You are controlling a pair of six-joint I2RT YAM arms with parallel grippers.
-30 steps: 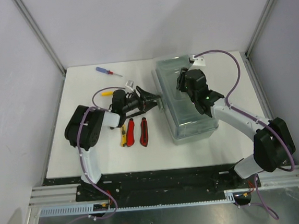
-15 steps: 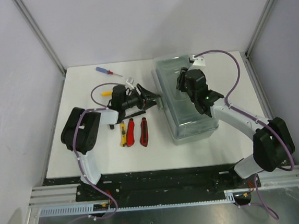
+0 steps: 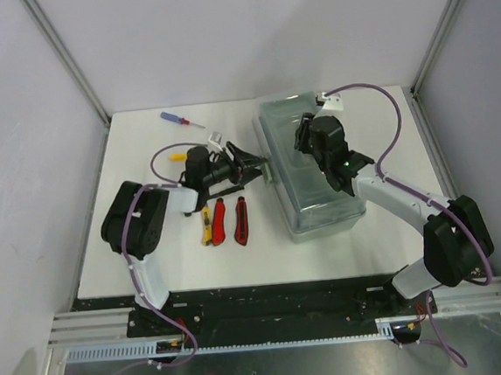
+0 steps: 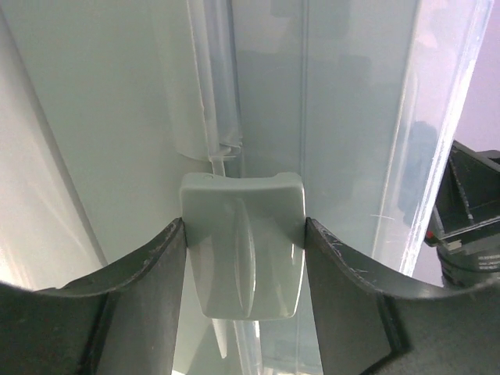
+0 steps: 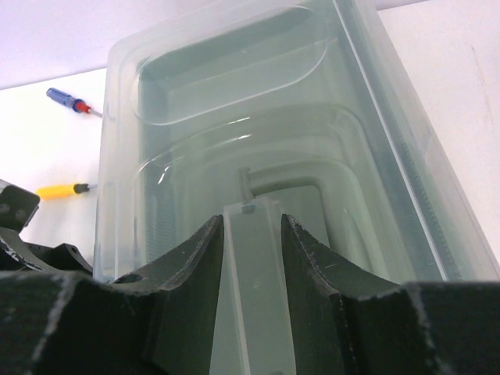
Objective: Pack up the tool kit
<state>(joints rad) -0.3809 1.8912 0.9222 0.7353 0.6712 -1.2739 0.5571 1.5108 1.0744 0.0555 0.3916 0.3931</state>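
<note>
Two grips on the toolbox (image 3: 295,192): left claw (image 4: 244,226) pinches its latch (image 4: 241,269), right claw (image 5: 251,223) its handle (image 5: 251,297).

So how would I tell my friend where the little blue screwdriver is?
Find the big grey-green plastic toolbox with the see-through lid on the white table. Look left of it, toward the far edge: the small blue-handled screwdriver lies alone. It is the only blue one; the yellow-handled screwdriver lies nearer the arms.
</note>
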